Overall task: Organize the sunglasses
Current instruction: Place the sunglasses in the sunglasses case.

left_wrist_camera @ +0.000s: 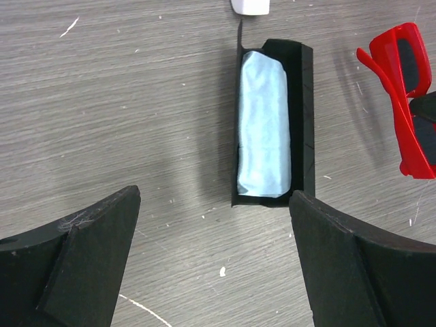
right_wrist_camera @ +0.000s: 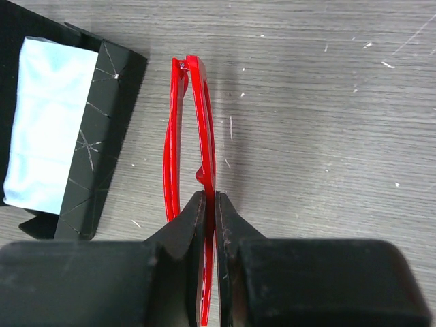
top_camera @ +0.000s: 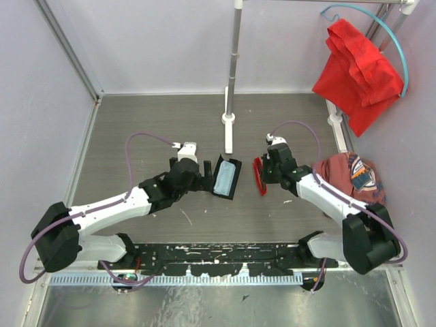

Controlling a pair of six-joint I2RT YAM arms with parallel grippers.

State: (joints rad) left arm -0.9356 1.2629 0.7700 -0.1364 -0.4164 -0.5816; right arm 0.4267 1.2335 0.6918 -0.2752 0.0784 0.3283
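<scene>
The red sunglasses (top_camera: pixel 259 176) are folded and held on edge above the table, just right of the open black case (top_camera: pixel 227 177), apart from it. My right gripper (top_camera: pixel 268 172) is shut on the frame of the sunglasses (right_wrist_camera: pixel 204 129), seen edge-on in the right wrist view. The case (left_wrist_camera: pixel 303 122) holds a pale blue cloth (left_wrist_camera: pixel 264 126). My left gripper (top_camera: pixel 206 176) is open and empty at the case's left side; in the left wrist view its right fingertip (left_wrist_camera: pixel 320 225) is near the case's near corner. The sunglasses (left_wrist_camera: pixel 405 95) show at that view's right edge.
A white post (top_camera: pixel 230 102) stands on its base behind the case. A reddish cap (top_camera: pixel 351 176) lies at the right beside my right arm. A red cloth (top_camera: pixel 354 68) hangs on a rack at the back right. Walls enclose the table's left and back.
</scene>
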